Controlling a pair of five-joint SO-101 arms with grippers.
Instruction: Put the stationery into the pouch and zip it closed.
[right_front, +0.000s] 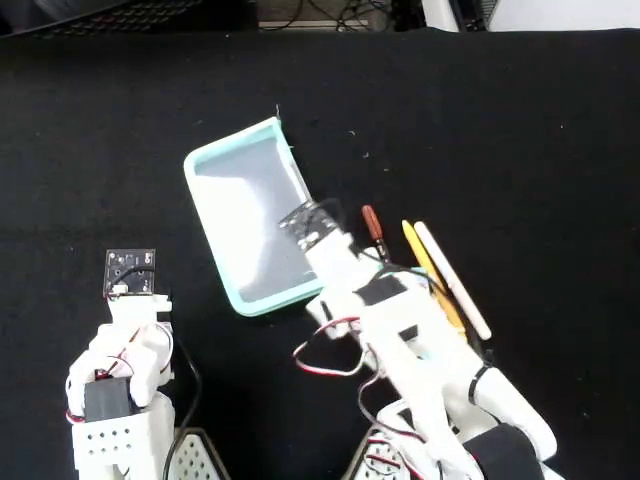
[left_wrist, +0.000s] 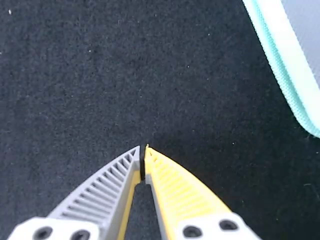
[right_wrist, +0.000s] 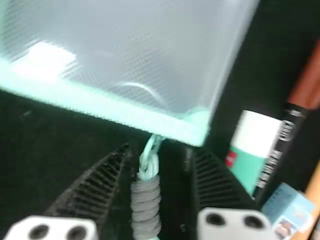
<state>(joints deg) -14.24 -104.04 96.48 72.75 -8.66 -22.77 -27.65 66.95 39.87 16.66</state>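
At the far left, my left tool (left_wrist: 143, 149) hangs low over bare black bench (right_front: 500, 120), its grey and yellow fingers pressed together on nothing. It sits well apart from the stationery, with the mint edge of the pouch (right_front: 250, 210) off to one side of it.

The pouch lies flat in the middle of the bench, translucent with a mint border, and I can make out nothing inside it. Whether its zip is open or shut I cannot tell.

My right tool (right_wrist: 159, 150) is at the pouch's near right corner. Its fingers are spread, and the grey ribbed zip pull (right_wrist: 146, 197) on its mint cord lies between them with a gap on each side, so I am around the pull but not pinching it.

Just to the right, beside that arm, the stationery lies out on the bench: a red-brown pen (right_front: 373, 228), a yellow pen (right_front: 418, 250) and a white pen (right_front: 455, 285), roughly side by side. A green-and-white stick (right_wrist: 252, 150) lies close to the pouch corner.

I judge the task barely started. No item is in the pouch yet. Left to do: grip the pull and work the zip as needed, load every piece, then zip the pouch closed.
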